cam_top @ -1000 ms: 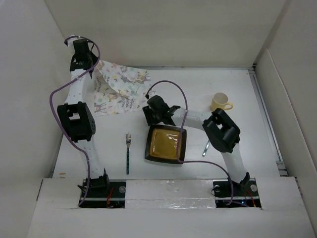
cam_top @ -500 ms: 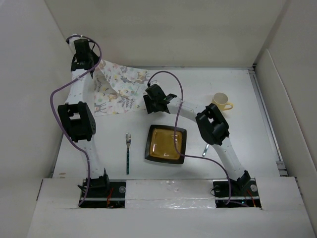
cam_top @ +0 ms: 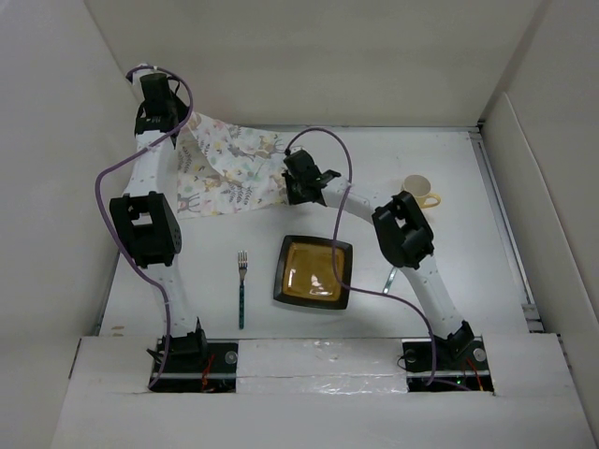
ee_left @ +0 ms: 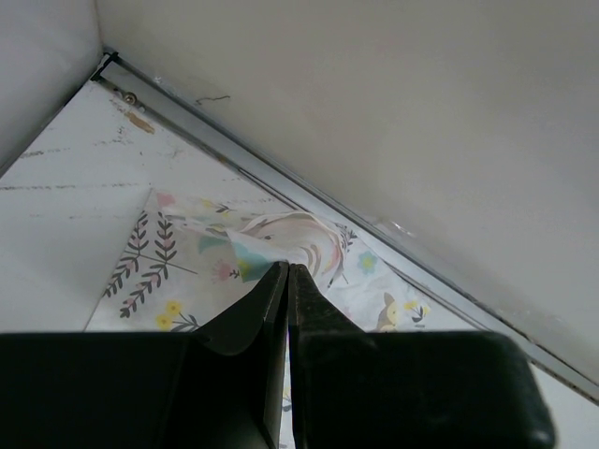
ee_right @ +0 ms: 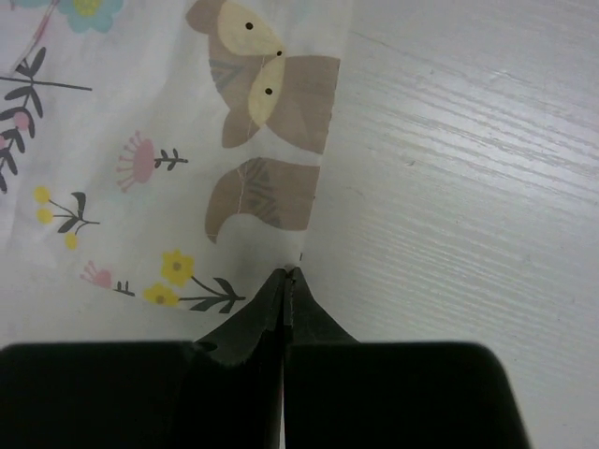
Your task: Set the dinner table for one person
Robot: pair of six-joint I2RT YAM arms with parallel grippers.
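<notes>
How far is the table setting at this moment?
Early. Plate, fork and mug sit on the table, none on the placemat. In hand: left end effector and right end effector are shut on the placemat's edges. Left: spread it, then arrange everything on it.

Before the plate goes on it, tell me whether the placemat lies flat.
Not flat: the placemat has one corner bunched up in the shut left tool.

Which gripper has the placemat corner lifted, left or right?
The left gripper: the placemat bunches upward at its shut tips. The right gripper meets a flat edge lying on the table.
</notes>
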